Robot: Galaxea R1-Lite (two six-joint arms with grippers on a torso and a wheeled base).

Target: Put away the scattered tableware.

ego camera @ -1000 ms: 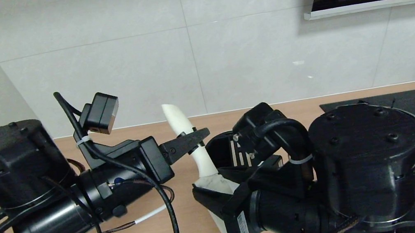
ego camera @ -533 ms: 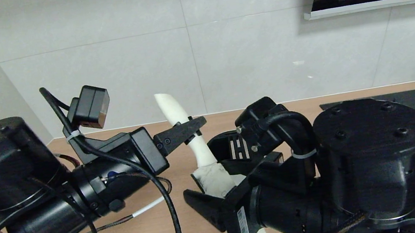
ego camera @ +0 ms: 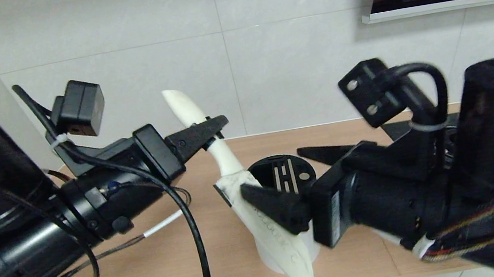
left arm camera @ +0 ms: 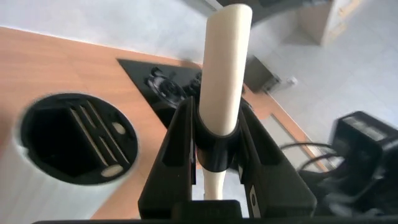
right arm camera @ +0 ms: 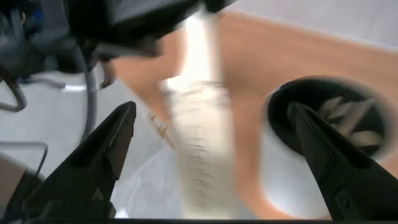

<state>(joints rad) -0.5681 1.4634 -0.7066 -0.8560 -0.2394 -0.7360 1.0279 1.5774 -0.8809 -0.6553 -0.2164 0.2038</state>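
Nearest, the knife (ego camera: 272,236) hangs in the air above the table (ego camera: 174,274), its blade tip slanting toward 5 o'clock. The right end effector (ego camera: 298,177) is spread wide close by the blade, gripping nothing. Just behind stands the holder (ego camera: 279,156). Toward 10 o'clock, the left end effector (ego camera: 212,133) clamps the handle. The knife probably needs lifting and turning upright, then lowering tip-first into a slot.
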